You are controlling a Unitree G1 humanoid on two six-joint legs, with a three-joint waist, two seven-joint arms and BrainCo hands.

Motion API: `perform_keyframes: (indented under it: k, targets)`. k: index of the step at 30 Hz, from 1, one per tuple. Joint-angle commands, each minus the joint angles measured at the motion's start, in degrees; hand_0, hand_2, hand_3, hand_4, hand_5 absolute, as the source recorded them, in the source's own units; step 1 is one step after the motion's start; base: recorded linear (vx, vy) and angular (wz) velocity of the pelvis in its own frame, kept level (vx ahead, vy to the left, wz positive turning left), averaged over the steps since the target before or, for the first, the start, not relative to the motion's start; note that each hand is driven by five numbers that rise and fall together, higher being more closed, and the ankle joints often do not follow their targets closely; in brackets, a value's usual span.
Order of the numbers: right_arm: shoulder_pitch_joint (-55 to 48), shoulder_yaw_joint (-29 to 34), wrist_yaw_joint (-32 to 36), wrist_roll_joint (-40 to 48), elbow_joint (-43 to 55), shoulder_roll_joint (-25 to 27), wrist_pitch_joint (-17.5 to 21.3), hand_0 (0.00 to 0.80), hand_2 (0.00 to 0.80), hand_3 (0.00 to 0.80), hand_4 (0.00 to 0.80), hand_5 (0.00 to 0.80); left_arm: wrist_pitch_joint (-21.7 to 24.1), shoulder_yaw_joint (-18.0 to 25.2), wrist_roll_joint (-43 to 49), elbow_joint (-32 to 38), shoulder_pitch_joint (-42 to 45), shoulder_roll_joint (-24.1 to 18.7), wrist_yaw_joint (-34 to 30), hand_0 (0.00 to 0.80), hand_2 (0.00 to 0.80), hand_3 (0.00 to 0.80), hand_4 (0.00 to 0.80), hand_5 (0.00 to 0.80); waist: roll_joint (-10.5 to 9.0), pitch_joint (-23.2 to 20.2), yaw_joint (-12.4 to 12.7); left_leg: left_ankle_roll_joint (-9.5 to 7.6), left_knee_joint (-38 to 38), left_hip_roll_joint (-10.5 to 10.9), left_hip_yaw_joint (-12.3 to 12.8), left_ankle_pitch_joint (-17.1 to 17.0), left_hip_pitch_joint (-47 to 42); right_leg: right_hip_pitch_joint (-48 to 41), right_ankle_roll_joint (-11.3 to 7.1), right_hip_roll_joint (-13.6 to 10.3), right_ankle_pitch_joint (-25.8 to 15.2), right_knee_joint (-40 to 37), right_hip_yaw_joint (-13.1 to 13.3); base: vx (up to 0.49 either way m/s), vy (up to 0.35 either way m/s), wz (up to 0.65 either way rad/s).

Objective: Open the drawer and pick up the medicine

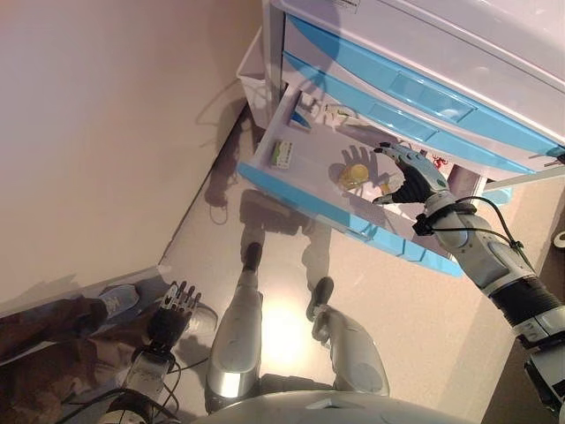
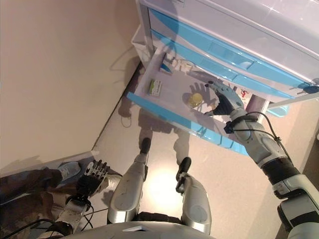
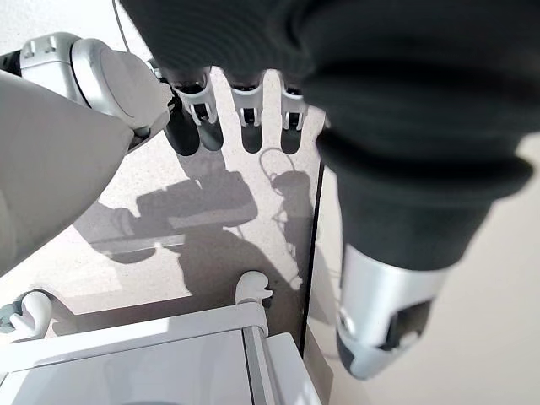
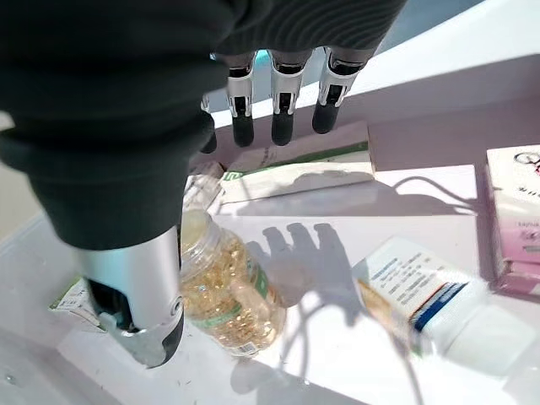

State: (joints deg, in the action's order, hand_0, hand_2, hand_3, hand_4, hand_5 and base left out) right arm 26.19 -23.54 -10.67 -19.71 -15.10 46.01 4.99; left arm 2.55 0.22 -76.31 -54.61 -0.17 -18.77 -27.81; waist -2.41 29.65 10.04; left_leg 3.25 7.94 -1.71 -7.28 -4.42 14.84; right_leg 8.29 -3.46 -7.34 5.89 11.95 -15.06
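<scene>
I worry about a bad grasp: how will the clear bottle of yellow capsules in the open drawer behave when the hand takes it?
The clear round bottle of yellow capsules stands upright, so a nudge would probably tip it over. Its smooth wall looks slippery. It seems nearly full, so probably not very light.

I see the open drawer (image 1: 291,190) carrying a clear bottle of yellow capsules (image 4: 224,291), a white bottle (image 4: 430,308) lying flat, a green-and-white box (image 4: 295,169); a pink box (image 4: 515,219) at one side.

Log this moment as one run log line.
drawer: open | right hand: open, above clear bottle, not gripping | left hand: open, idle, low by floor | medicine: not picked
</scene>
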Motion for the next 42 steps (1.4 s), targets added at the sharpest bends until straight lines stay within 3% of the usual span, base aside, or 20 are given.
perform_keyframes:
  k: [1, 20, 42]
  targets:
    - [3.5, -3.3, -2.2, -0.2, 1.0, 1.0, 1.0, 0.0, 0.0, 0.0, 0.0, 0.0, 0.3, -2.2, 2.2, 2.9, 2.2, -1.1, 0.3, 0.0, 0.0, 0.0, 0.0, 0.0, -0.5, -2.1, 0.7, -1.44, 6.8, 2.0, 1.0, 7.1, 3.6, 3.4, -2.24, -2.2, -5.3, -1.2, 1.1, 0.0, 0.0, 0.0]
    - [8.8, -6.5, 0.2, 0.0, -3.9, -1.5, -0.8, 0.0, 0.0, 0.0, 0.0, 0.0, -0.3, -2.7, 1.9, 3.4, 2.0, -1.0, 0.6, 0.0, 0.0, 0.0, 0.0, 0.0, 0.17, -1.4, 2.1, -1.66, 7.1, 2.6, 0.4, 6.9, 4.0, 4.2, -2.26, -2.7, -5.6, -0.4, 0.6, 0.003, 0.01, 0.04]
    - [12.0, -9.3, -3.1, 0.7, -16.2, -3.8, -3.7, 0.0, 0.0, 0.0, 0.0, 0.0, -0.9, -3.4, 2.2, 3.2, 1.9, -1.7, 0.1, 0.0, 0.0, 0.0, 0.0, 0.0, 1.06, -0.3, 3.6, -1.96, 7.7, 3.2, -0.1, 7.3, 4.2, 4.3, -2.15, -3.0, -5.6, 0.1, 0.0, 0.0, 0.0, 0.0]
